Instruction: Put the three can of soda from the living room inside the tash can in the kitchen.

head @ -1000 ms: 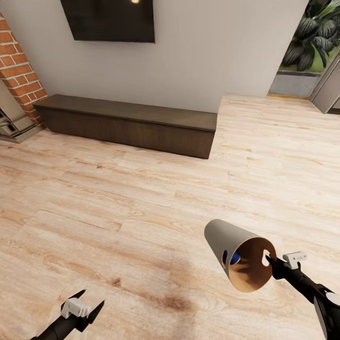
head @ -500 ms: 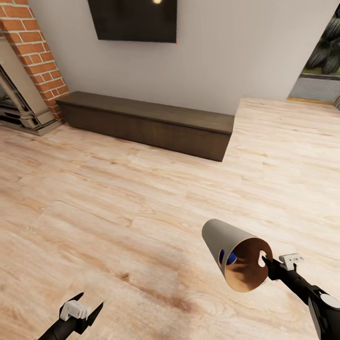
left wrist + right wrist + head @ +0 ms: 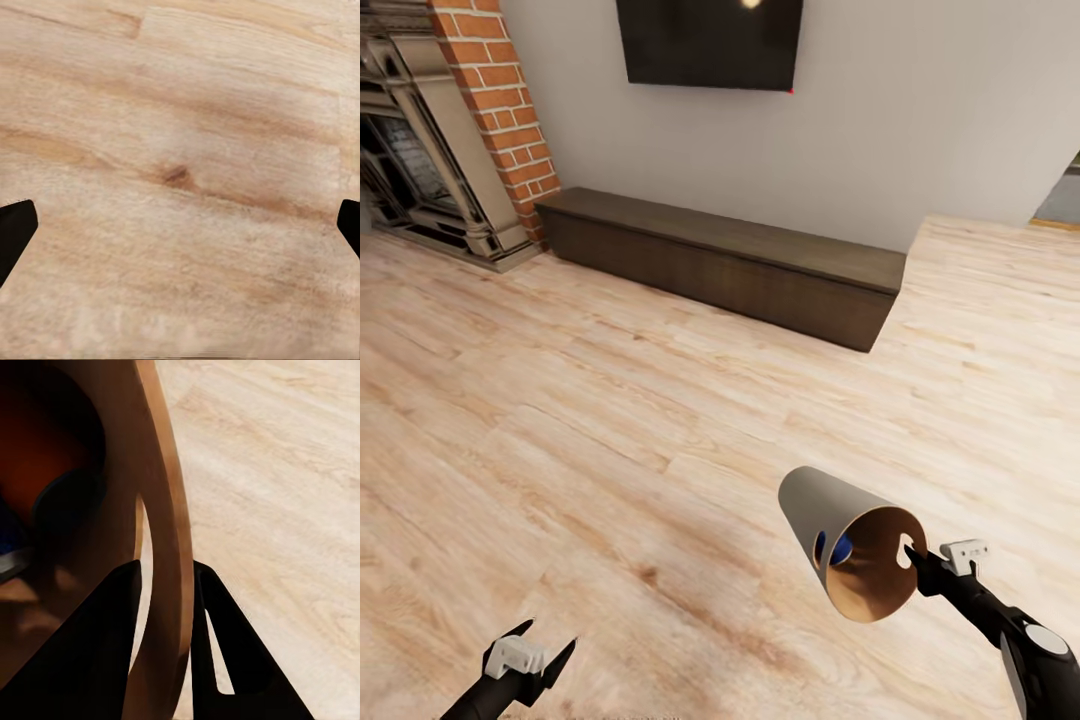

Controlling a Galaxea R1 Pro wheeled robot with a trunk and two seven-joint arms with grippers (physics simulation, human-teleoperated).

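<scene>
In the head view the tash can (image 3: 822, 510) hangs tipped on its side above the wood-plank floor, pale grey outside, its coppery brown mouth facing me. My right gripper (image 3: 913, 566) is shut on its rim by the handle slot. In the right wrist view that rim (image 3: 161, 532) sits pinched between the two black fingers (image 3: 225, 637). A dark blue can of soda (image 3: 843, 546) lies deep inside the bin, and a blue sliver of the can (image 3: 9, 536) shows beside a dark orange-red patch. My left gripper (image 3: 538, 647) hangs open and empty over bare floor (image 3: 180, 150).
A long low dark wood cabinet (image 3: 730, 262) runs along the white wall under a black TV (image 3: 710, 42). A brick fireplace (image 3: 500, 100) with a grey surround stands at the far left. Light plank floor (image 3: 610, 450) stretches between me and the cabinet.
The whole view has swung left, so the cabinet, TV and fireplace have slid rightward in the picture. The bin stays held in my right gripper and my left gripper stays open.
</scene>
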